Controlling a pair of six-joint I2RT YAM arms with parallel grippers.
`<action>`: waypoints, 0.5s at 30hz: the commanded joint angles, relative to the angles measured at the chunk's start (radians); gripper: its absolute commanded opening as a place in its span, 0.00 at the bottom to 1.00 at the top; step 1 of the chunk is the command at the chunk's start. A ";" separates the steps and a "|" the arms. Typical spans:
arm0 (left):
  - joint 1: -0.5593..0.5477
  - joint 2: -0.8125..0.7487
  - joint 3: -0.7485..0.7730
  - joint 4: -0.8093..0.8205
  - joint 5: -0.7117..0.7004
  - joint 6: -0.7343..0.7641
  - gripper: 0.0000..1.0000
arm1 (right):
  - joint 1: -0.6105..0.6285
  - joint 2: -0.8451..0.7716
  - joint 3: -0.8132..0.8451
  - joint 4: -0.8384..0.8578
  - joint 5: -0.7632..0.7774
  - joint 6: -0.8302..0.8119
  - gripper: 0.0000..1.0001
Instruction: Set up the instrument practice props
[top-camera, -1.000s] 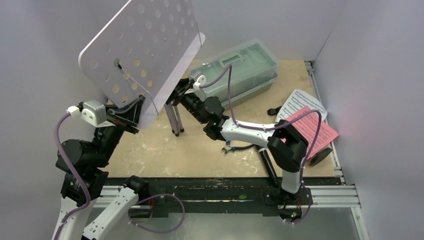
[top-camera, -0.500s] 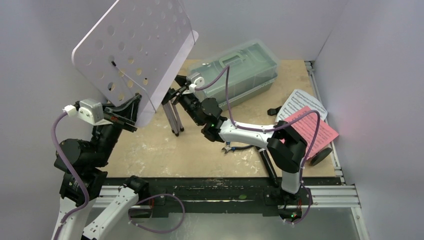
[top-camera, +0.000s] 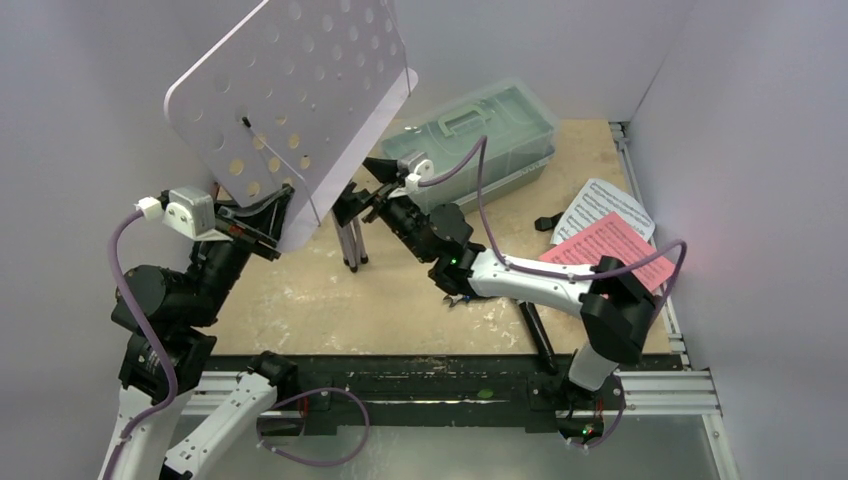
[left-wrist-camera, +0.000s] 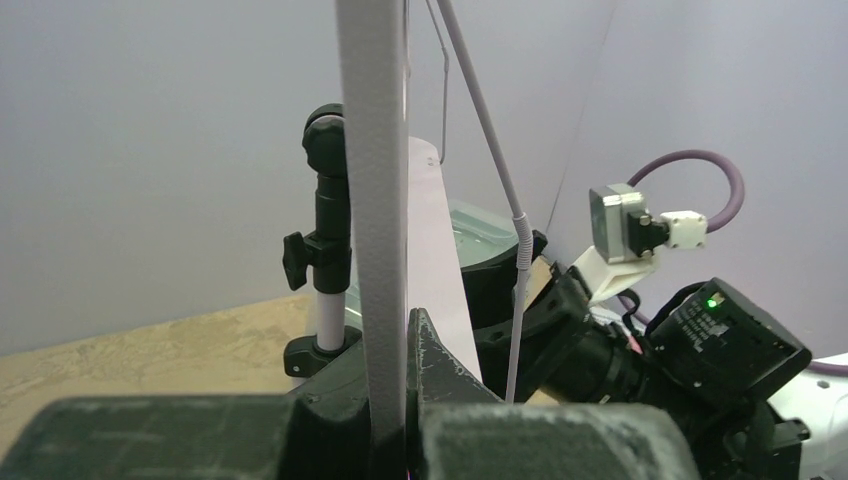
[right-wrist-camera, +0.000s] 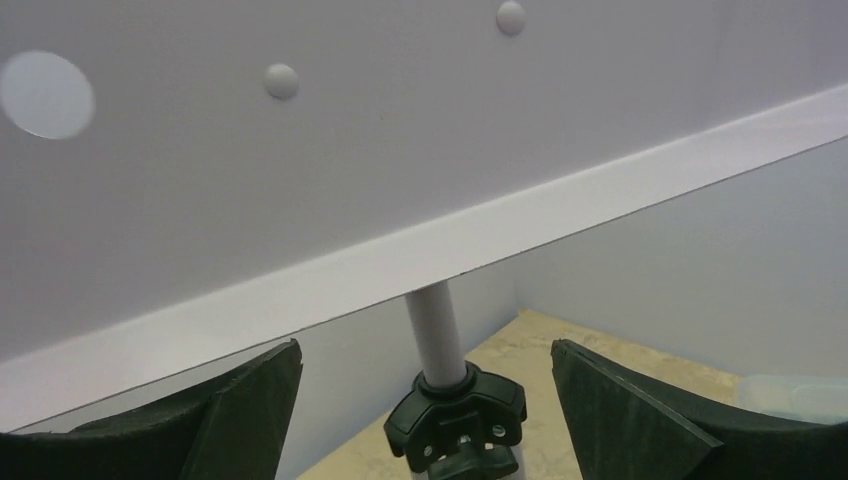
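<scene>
**Inspector:** Where is the pale lilac perforated music stand (top-camera: 330, 120)?

**Assessor:** Over the left rear of the tan wooden desk (top-camera: 300, 295). Its perforated panel is tilted and raised well above the surface. A grey post (right-wrist-camera: 435, 330) drops from under the panel into a black clamp collar (right-wrist-camera: 460, 420). The tripod legs (top-camera: 350, 240) are bunched together, not spread, with their feet down at the desk. I cannot tell whether they bear weight.

**Inspector:** Left jaws?

**Assessor:** Closed on the panel's lower edge. The left wrist view shows that edge (left-wrist-camera: 372, 200) rising straight up from between the two fingers, pinched tight.

**Inspector:** Right jaws?

**Assessor:** Wide apart. They sit just beneath the panel's lip, one finger (right-wrist-camera: 250, 410) on each side of the post. Neither finger touches the post or the collar.

**Inspector:** The sheets of music?

**Assessor:** Both lie flat at the right edge of the desk, well apart from the stand. The pink sheet (top-camera: 620, 245) lies partly over the white sheet (top-camera: 600, 200), and the right arm crosses above the pink one's near side.

**Inspector:** Anything else recorded?

**Assessor:** A translucent green lidded toolbox (top-camera: 490, 130) sits at the rear of the desk, just behind the right wrist.
</scene>
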 joint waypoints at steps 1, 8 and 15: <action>-0.003 -0.005 0.061 0.065 0.014 -0.025 0.00 | 0.004 -0.092 -0.056 -0.088 -0.065 0.058 0.99; -0.004 -0.006 0.077 0.037 0.021 -0.021 0.00 | 0.004 -0.058 -0.140 -0.042 -0.031 0.059 0.99; -0.004 -0.004 0.080 0.029 0.037 -0.036 0.00 | 0.006 0.069 -0.161 0.105 0.013 0.015 0.99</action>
